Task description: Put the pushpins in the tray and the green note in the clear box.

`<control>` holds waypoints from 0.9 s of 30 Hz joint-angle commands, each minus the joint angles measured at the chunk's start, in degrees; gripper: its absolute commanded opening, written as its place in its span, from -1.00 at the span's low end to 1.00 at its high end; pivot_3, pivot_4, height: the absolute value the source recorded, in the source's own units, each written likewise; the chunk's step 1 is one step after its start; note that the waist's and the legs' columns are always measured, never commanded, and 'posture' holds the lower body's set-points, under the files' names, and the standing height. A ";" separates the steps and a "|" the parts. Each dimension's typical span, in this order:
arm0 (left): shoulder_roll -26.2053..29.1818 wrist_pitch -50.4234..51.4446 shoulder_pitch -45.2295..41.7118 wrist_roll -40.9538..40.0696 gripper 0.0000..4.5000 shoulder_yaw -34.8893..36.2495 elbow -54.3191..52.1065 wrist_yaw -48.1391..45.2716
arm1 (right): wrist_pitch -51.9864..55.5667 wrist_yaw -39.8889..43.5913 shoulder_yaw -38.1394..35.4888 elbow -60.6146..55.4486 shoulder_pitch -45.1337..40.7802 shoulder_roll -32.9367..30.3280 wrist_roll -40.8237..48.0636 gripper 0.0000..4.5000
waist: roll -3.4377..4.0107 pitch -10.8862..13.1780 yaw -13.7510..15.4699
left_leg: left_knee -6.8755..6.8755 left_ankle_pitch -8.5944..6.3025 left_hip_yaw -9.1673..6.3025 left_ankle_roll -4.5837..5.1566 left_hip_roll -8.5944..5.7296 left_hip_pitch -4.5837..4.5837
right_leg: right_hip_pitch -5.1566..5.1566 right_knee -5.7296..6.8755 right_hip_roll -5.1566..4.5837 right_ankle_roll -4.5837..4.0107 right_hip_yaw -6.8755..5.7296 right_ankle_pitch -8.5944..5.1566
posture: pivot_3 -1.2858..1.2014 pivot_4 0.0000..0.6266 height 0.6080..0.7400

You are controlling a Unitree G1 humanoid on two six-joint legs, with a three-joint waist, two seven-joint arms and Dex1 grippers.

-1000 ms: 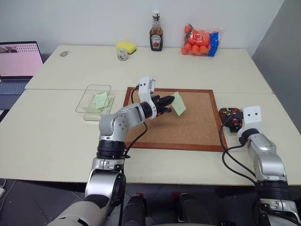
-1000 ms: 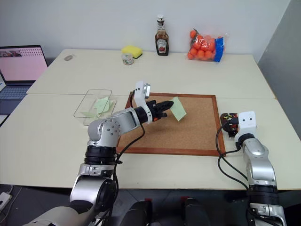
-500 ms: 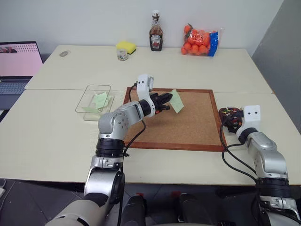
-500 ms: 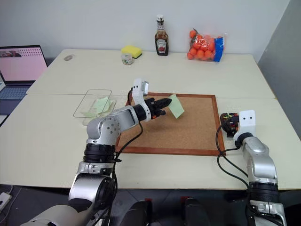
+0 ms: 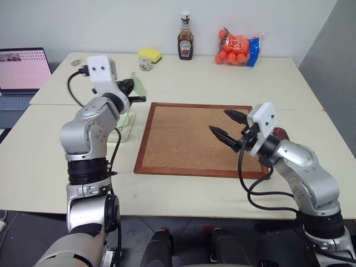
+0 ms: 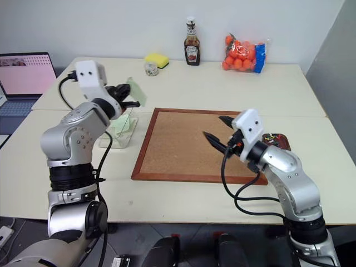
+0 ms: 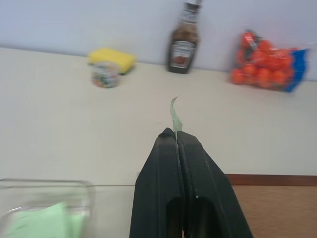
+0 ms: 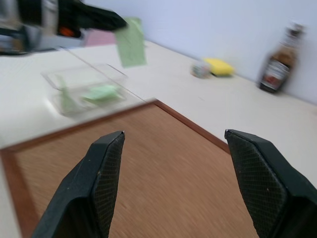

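Note:
My left gripper (image 5: 131, 89) is shut on the green note (image 5: 139, 84), holding it up in the air to the right of the clear box (image 6: 123, 132). In the left wrist view the green note (image 7: 174, 114) sticks out edge-on past the closed fingertips. More green slips lie inside the clear box (image 8: 86, 89). My right gripper (image 5: 225, 125) is open and empty, hovering above the right part of the cork board (image 5: 183, 139). The tray (image 6: 277, 139) peeks out behind my right arm. The pushpins are too small to make out here.
At the back of the table stand a sauce bottle (image 5: 185, 38), a bag of oranges (image 5: 238, 48), a yellow sponge (image 5: 149, 54) and a small jar (image 5: 145, 64). A laptop (image 5: 21, 72) sits at the far left.
My left gripper has swung left and up with the green note, from over the cork board to just right of the clear box. My right gripper has risen and moved left from the tray to over the board.

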 commanded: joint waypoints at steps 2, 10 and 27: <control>1.61 -0.30 1.41 3.72 -1.00 2.42 -1.88 4.58 | 0.45 6.63 5.76 6.29 -7.78 -0.82 -0.71 0.52 | -0.20 0.11 0.25 | 0.01 0.00 -0.11 -0.01 0.02 -0.01 | 0.02 0.00 0.01 -0.01 -0.11 0.00 | 0.03 -0.52 1.00; 2.01 -1.38 2.22 6.97 -1.00 4.06 2.19 7.57 | -3.32 10.25 11.38 16.73 -16.74 1.25 -5.49 0.52 | -0.32 0.18 0.17 | -0.01 0.01 -0.09 -0.01 0.02 -0.07 | -0.06 0.02 -0.01 -0.07 -0.08 0.04 | 0.03 -0.52 1.00; -0.25 -1.45 3.91 7.58 -0.31 5.78 1.48 10.57 | -3.28 11.02 11.89 15.96 -16.32 3.10 -7.25 0.53 | -0.39 0.22 0.17 | 0.00 0.03 -0.16 -0.06 0.03 -0.22 | -0.19 0.05 -0.06 -0.22 -0.13 0.13 | 0.03 -0.52 1.00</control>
